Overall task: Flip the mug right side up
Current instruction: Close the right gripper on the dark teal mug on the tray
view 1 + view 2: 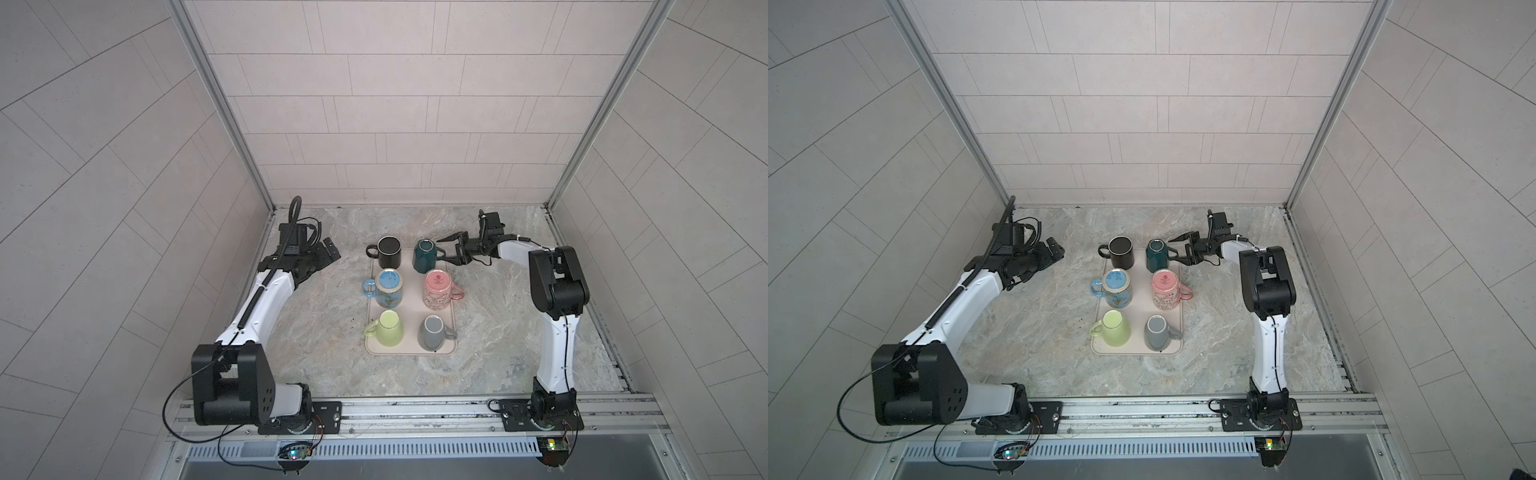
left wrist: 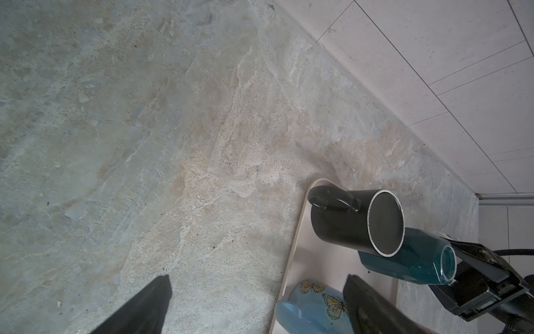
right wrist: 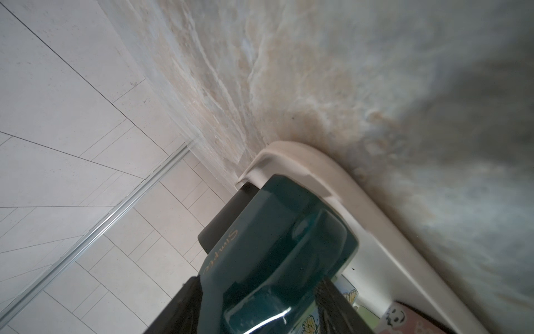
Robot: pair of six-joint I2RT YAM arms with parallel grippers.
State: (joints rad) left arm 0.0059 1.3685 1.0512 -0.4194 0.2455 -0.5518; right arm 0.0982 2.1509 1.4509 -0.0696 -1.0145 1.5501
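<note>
Closest to my wrist lens sits the looped handle (image 3: 332,245) of the teal mug (image 3: 260,208); my right pincer (image 3: 260,282) straddles it, jaws partly spread, one black finger on either side; whether the pads touch it I cannot tell. The mug stands base up in the far right corner of the pale, round-rimmed tray (image 3: 289,156), just beside the black mug (image 1: 389,252) (that one is mouth up). It is glazed ceramic, glossy and tapered, narrower at the base; I judge it weighty, rigid, slick and liable to chip; the handle looks the surest hold, since the sloped wall could slide between pads. My left pincer (image 1: 330,252) gapes wide, holding nothing, well apart.
</note>
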